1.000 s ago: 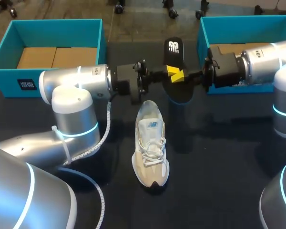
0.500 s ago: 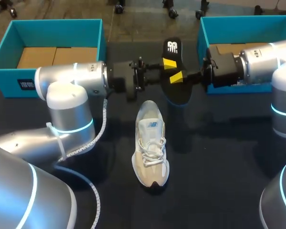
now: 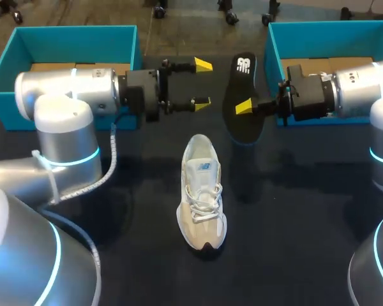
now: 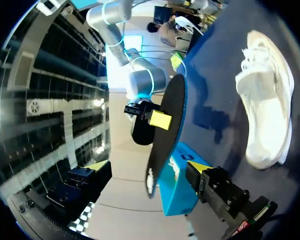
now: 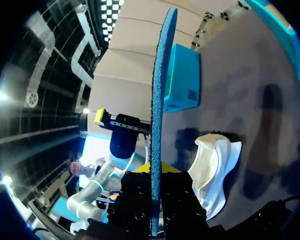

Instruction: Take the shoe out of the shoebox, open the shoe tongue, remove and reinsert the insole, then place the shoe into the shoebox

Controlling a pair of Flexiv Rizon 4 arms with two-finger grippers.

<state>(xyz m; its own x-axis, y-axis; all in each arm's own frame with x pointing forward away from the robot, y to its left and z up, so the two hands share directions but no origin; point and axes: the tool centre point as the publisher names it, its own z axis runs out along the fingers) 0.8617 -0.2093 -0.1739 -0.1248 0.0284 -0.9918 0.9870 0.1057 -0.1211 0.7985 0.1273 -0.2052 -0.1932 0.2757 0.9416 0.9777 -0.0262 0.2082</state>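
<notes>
The white sneaker (image 3: 203,194) lies on the dark table, toe toward me, with its tongue up. Above and beyond it hangs the black insole (image 3: 242,95), tilted on edge, with my right gripper (image 3: 246,107) shut on its lower part. My left gripper (image 3: 203,84) stands open to the left of the insole, clear of it, its yellow fingertips (image 3: 203,64) wide apart. From the left wrist, the insole (image 4: 165,135) is ahead of the open gripper (image 4: 149,167) and the sneaker (image 4: 267,115) lies off to one side. From the right wrist, the insole's blue edge (image 5: 157,115) rises from between my right gripper (image 5: 152,172).
A teal shoebox (image 3: 70,64) with cardboard inside stands at the back left behind my left arm. A second teal shoebox (image 3: 332,38) stands at the back right behind my right arm. The sneaker (image 5: 215,165) is nearer to me than the held insole.
My left gripper let go of the insole, opened wide and drew back to the left. The right gripper kept its hold and shifted the insole slightly right.
</notes>
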